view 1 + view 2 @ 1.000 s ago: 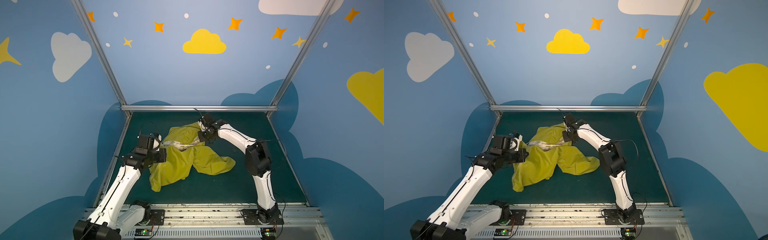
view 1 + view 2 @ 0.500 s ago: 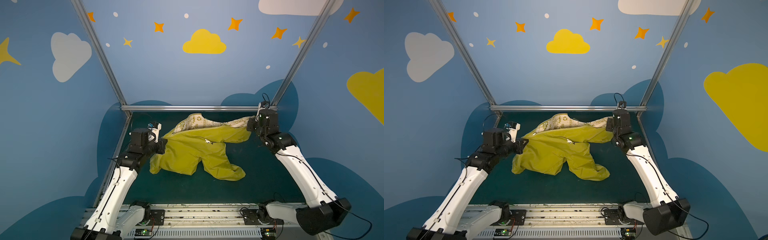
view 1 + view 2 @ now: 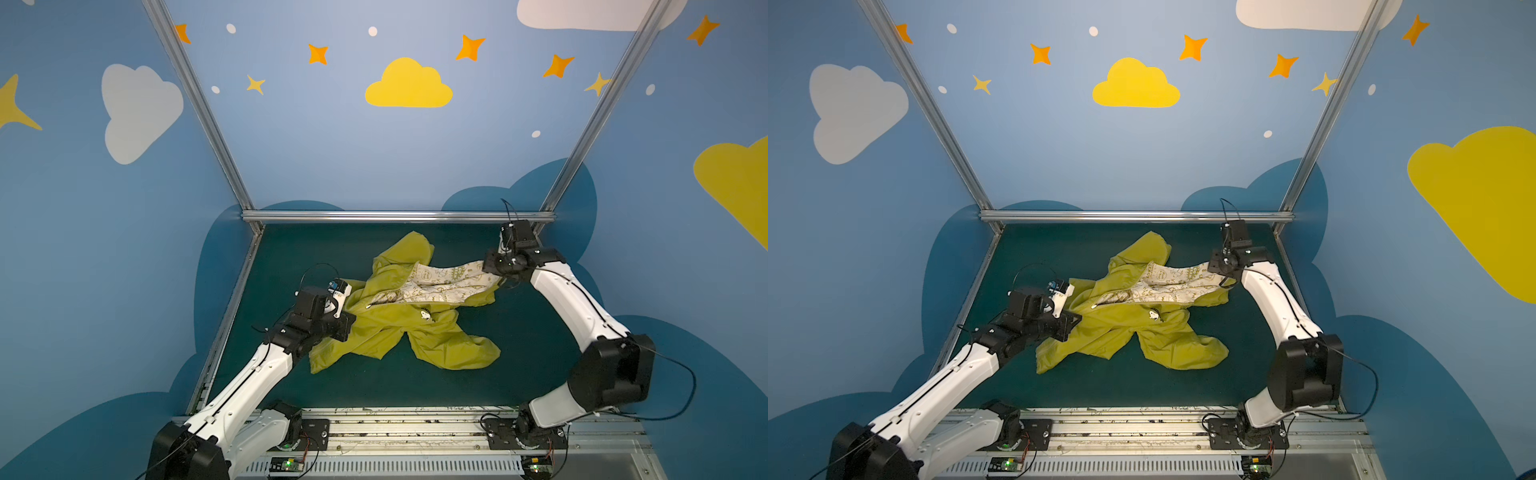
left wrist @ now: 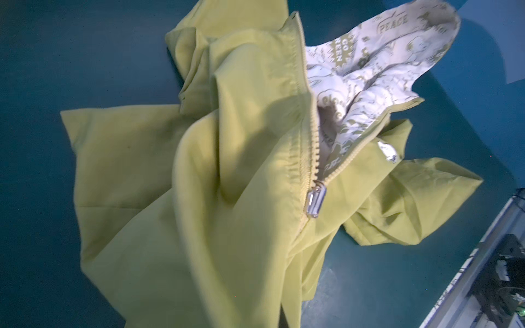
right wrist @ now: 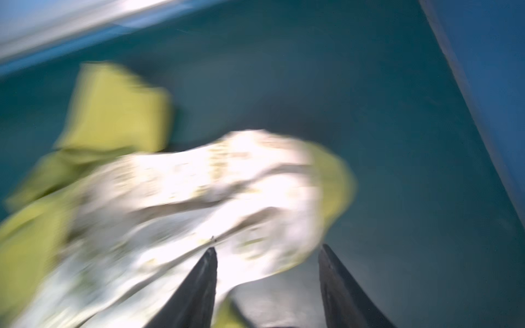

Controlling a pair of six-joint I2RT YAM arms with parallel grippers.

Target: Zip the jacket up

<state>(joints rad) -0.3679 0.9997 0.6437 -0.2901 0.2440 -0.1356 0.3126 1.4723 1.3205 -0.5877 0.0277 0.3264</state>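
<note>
The mustard-yellow jacket [image 3: 395, 332] [image 3: 1121, 328] lies crumpled on the green mat, and its cream printed lining [image 3: 444, 280] is spread toward the right. In the left wrist view the silver zipper pull [image 4: 315, 201] sits low on the zipper. The teeth above it are parted. A white chest patch [image 4: 387, 152] shows beside them. My left gripper [image 3: 348, 328] [image 3: 1077, 322] is at the jacket's left hem, its fingers hidden under taut fabric [image 4: 227, 255]. My right gripper [image 5: 267, 248] [image 3: 492, 266] stands open at the blurred hood lining [image 5: 199, 184].
An aluminium rail [image 3: 395, 216] closes the back of the mat [image 3: 415, 386], and slanted posts rise at both back corners. Blue walls stand close on both sides. The arm bases sit on the metal rail [image 3: 415, 424] along the front edge.
My right gripper carried the hood from the middle to the back right, has risen higher and has opened. The jacket has settled flatter on the mat. My left gripper stayed at the hem.
</note>
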